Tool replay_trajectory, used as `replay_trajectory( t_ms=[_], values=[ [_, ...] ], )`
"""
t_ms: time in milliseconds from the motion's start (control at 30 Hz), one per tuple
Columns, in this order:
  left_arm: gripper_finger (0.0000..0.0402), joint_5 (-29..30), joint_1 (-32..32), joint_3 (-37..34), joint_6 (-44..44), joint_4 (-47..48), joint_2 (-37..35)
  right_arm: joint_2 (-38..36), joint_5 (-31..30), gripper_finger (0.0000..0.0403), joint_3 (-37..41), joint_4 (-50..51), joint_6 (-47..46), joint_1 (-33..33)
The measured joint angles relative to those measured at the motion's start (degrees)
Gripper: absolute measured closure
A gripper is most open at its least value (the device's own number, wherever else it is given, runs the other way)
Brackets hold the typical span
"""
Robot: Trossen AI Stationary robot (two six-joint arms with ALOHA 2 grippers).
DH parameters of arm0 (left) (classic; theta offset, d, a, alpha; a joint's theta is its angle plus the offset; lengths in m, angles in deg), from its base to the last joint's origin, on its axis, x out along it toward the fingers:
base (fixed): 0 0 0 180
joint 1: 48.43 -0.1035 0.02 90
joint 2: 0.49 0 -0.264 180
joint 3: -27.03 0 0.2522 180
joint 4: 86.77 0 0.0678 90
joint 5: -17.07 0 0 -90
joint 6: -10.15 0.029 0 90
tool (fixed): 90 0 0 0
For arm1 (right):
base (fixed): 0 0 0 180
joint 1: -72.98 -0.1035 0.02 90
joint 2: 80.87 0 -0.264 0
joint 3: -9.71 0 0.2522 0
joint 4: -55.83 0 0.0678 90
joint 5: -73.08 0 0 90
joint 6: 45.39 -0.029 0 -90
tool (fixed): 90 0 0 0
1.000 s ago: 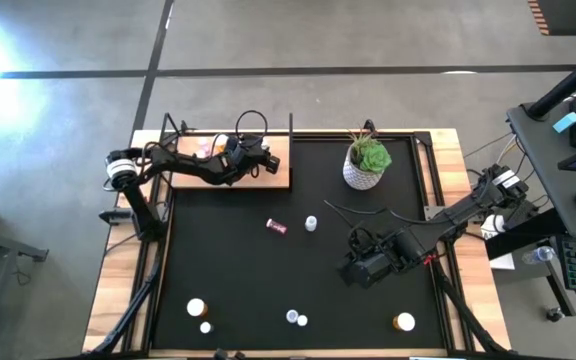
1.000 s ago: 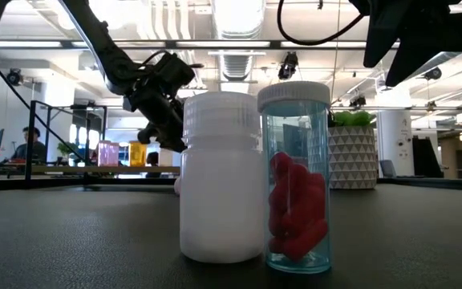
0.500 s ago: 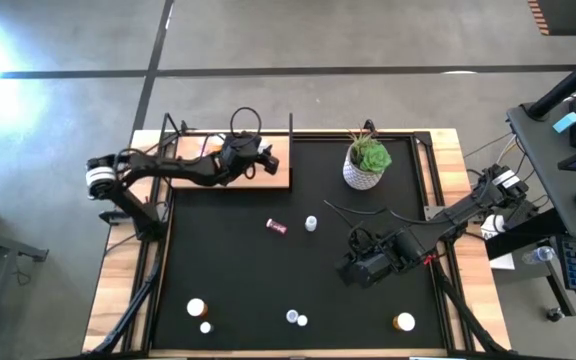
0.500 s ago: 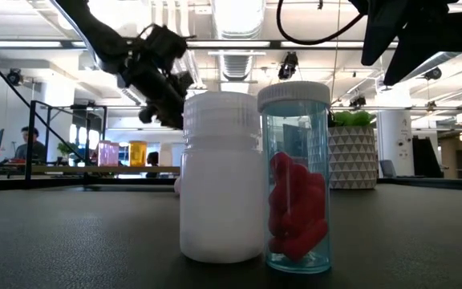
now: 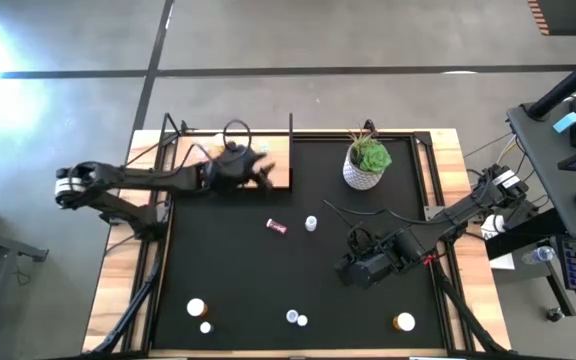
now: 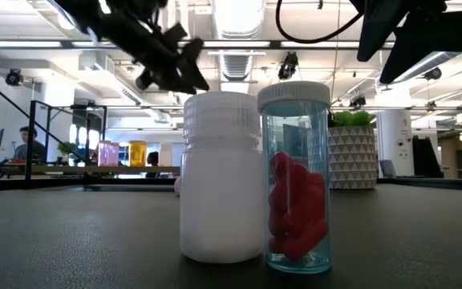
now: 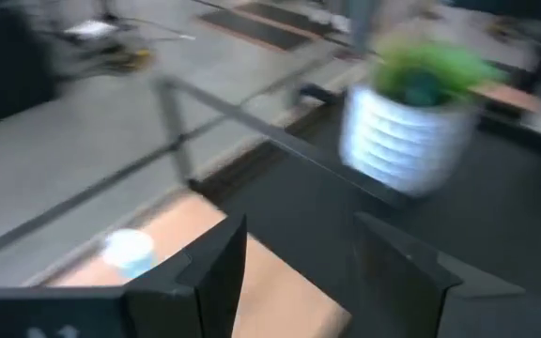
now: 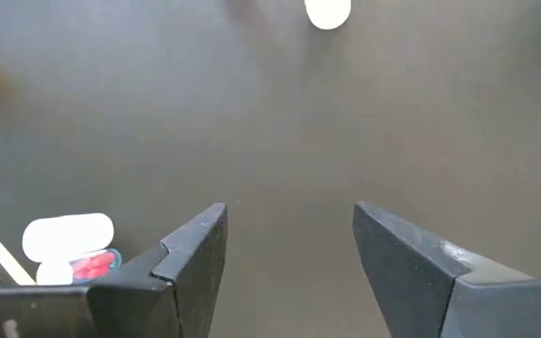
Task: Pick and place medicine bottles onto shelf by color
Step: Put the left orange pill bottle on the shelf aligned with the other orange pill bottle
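The light wood shelf point(image 5: 278, 152) lies at the mat's far left. A pink bottle point(image 6: 107, 152) and an orange one point(image 6: 138, 152) stand on it. My left gripper point(image 5: 265, 178) hovers open and empty above the shelf's near right part point(image 7: 285, 291), beside a white-capped bottle point(image 7: 128, 252). My right gripper point(image 5: 346, 270) hangs open and empty over the mat's right half point(image 8: 289, 141). A pink bottle point(image 5: 276, 227) lies on its side mid-mat, next to an upright white-capped one point(image 5: 311, 223). A white bottle point(image 6: 221, 177) and a clear blue one with red pills point(image 6: 295, 177) stand together at the near edge.
A green plant in a white pot point(image 5: 366, 163) stands on the mat's far side, right of the shelf. More bottles stand near the front edge: white ones point(image 5: 196, 308) at left and an orange one point(image 5: 404, 322) at right. A black frame rail point(image 7: 252, 127) runs behind the shelf.
My left gripper has risen well above the shelf and drifted a little toward the table's near edge, its arm stretching out flatter from the left.
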Motion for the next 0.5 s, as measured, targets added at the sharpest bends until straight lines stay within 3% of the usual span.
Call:
replay_trajectory(
  t_ms=[133, 267, 367, 500],
  values=[
    [0.0223, -0.9, 9.2, 0.5, -4.0, 4.4, -3.0, 0.0, 0.0, 0.0181, 0.0, -0.3, 0.0, 0.0],
    [0.0223, -0.7, 19.1, 0.6, -13.4, 6.0, -4.8, 0.0, 0.0, 0.0181, 0.0, -1.0, 0.0, 0.0],
    [0.0223, 1.2, 26.2, 0.7, -19.0, 6.1, -4.9, 0.0, 0.0, 0.0181, 0.0, -1.0, 0.0, 0.0],
    [0.0223, 5.4, 35.1, 2.7, -19.6, 6.0, -3.5, 0.0, 0.0, 0.0181, 0.0, -1.1, 0.0, 0.0]
  ],
)
